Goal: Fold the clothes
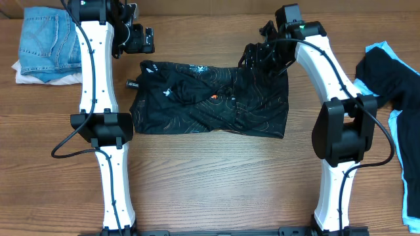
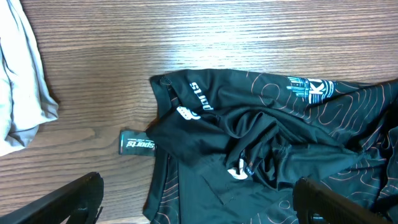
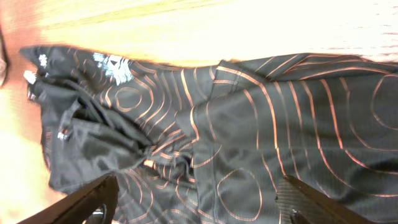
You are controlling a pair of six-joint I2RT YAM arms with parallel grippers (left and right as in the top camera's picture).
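Observation:
The black jersey (image 1: 210,98) with thin contour lines lies bunched and roughly rectangular in the middle of the table. It fills the lower right part of the left wrist view (image 2: 273,143) and most of the right wrist view (image 3: 249,124). My left gripper (image 1: 139,39) is open, above the jersey's far left corner, with nothing between its fingers (image 2: 199,202). My right gripper (image 1: 262,56) is open, over the jersey's far right corner, fingers spread above the fabric (image 3: 199,202). A black-and-light-blue garment (image 1: 394,98) lies at the right edge.
Folded blue jeans (image 1: 46,39) (image 1: 39,77) on a white cloth sit at the far left corner. A small black tag (image 2: 137,143) lies on the wood beside the jersey's left edge.

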